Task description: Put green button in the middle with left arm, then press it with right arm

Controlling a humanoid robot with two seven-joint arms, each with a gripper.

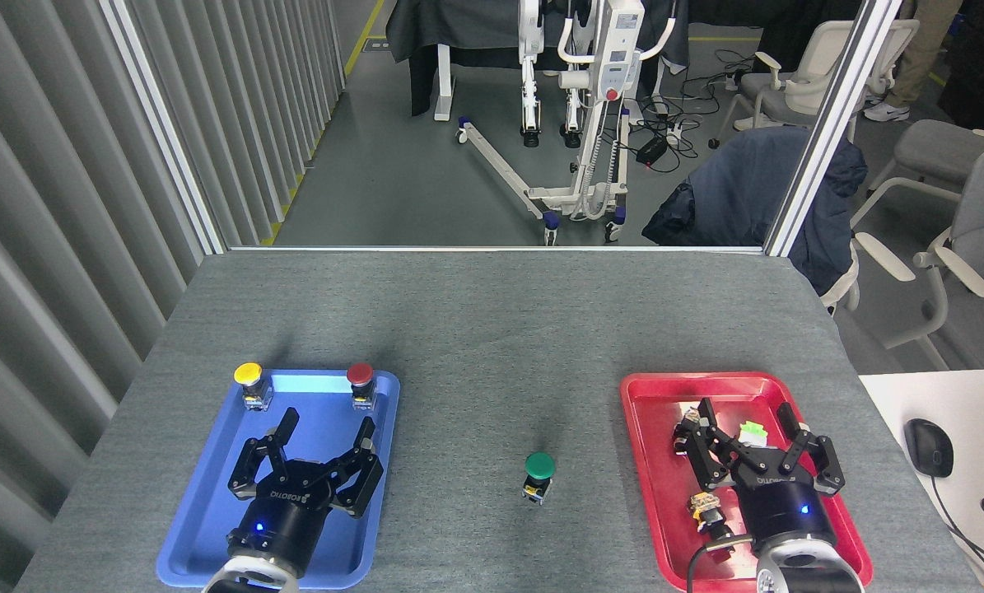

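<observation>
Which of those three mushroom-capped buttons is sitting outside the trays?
The green button. It stands alone on the bare grey tabletop, while the yellow button and red button sit at the blue tray's far edge.

Both arms run off the bottom edge below their wrists, the right tool covers most of the white switches in the red tray, and the person at 1 o'clock is cut off above the legs.
</observation>
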